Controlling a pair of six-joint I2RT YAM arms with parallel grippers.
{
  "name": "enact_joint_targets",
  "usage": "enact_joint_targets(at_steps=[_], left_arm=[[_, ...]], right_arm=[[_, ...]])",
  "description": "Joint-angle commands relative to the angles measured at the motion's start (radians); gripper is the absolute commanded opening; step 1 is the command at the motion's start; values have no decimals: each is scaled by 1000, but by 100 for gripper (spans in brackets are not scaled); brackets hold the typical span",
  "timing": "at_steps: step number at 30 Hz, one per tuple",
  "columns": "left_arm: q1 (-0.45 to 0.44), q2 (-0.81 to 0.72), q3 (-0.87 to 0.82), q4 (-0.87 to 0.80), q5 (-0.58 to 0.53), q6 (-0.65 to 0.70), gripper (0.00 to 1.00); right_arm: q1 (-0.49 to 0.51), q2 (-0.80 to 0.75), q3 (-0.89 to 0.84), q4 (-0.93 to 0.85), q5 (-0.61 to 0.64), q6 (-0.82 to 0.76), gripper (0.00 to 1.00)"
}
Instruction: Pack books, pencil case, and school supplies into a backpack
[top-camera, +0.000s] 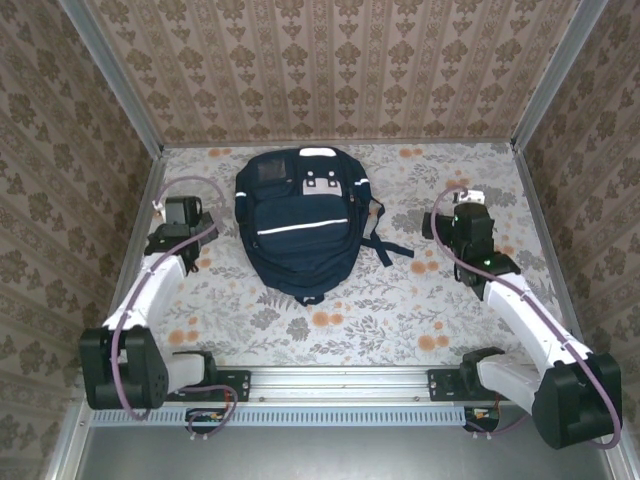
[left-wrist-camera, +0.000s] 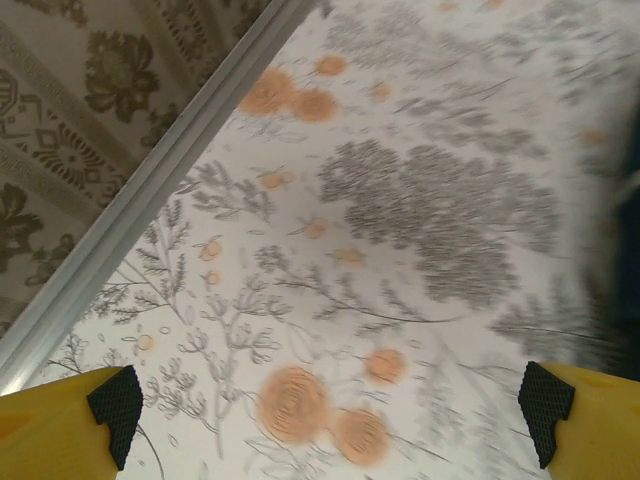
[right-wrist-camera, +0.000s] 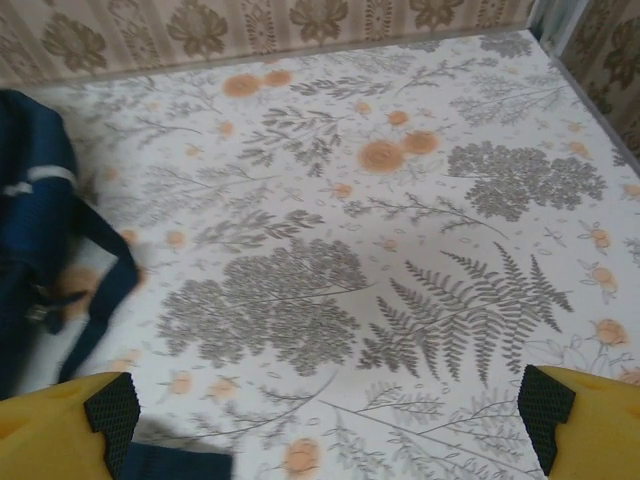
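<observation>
Right wrist: backpack (right-wrist-camera: 30, 220) half off-frame

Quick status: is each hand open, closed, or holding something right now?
Left hand: open, holding nothing.
Right hand: open, holding nothing.

The left arm (top-camera: 150, 290) and right arm (top-camera: 525, 305) both reach forward, elbows bent. The left gripper (left-wrist-camera: 330, 425) holds nothing, jaws spread wide; the right gripper (right-wrist-camera: 330, 425) likewise, yellow fingers (right-wrist-camera: 590, 420) far apart

Backpack (top-camera: 300, 235) — matt navy fabric
</observation>
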Motion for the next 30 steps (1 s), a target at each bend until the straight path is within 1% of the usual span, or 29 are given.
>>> enact_joint_targets(at_steps=[1, 5, 7, 8, 9, 10, 11, 13, 14, 15, 18, 19, 20, 21, 22, 24, 25, 30], left_arm=[[19, 43, -92, 314, -12, 182, 100], [19, 109, -220, 583, 80, 249, 100], [19, 145, -254, 679, 103, 275, 100], [20, 151, -244, 680, 132, 288, 100], [20, 163, -252, 730, 152, 304, 100], [21, 172, -260, 778, 178, 320, 100], [24, 188, -271, 824, 201, 323, 100], [30, 236, -293, 921, 255, 331, 100], [24, 254, -301, 951, 289, 351, 100], [25, 253, -306, 952, 329, 364, 100], [31, 296, -361, 1096, 381, 382, 100], [33, 288, -358, 1070, 385, 376, 100], [32, 293, -359, 1084, 384, 379, 100], [32, 294, -359, 1085, 384, 377, 100], [32, 289, -358, 1074, 385, 376, 100], [31, 291, -358, 1076, 383, 378, 100], [30, 291, -358, 1077, 382, 379, 100], [22, 292, -357, 1077, 369, 383, 100]], right_arm=[[-20, 31, -113, 274, 79, -89, 100], [-46, 175, -163, 441, 68, -72, 100], [-47, 251, -182, 558, 65, -92, 100], [-48, 288, -190, 624, 59, -106, 100], [-48, 315, -186, 670, 58, -122, 100], [-49, 332, -170, 682, 39, -151, 100], [-49, 383, -164, 727, 29, -180, 100], [-67, 445, -148, 750, -7, -176, 100], [-71, 455, -153, 780, -12, -179, 100], [-77, 437, -153, 746, -31, -169, 100], [-103, 433, -227, 871, -115, -167, 100], [-113, 457, -251, 925, -140, -162, 100], [-115, 500, -269, 1021, -142, -168, 100], [-115, 494, -265, 1006, -138, -165, 100], [-121, 470, -237, 911, -143, -154, 100], [-134, 486, -239, 941, -168, -150, 99], [-135, 477, -232, 911, -170, -147, 99], [-135, 477, -235, 919, -170, -148, 100]])
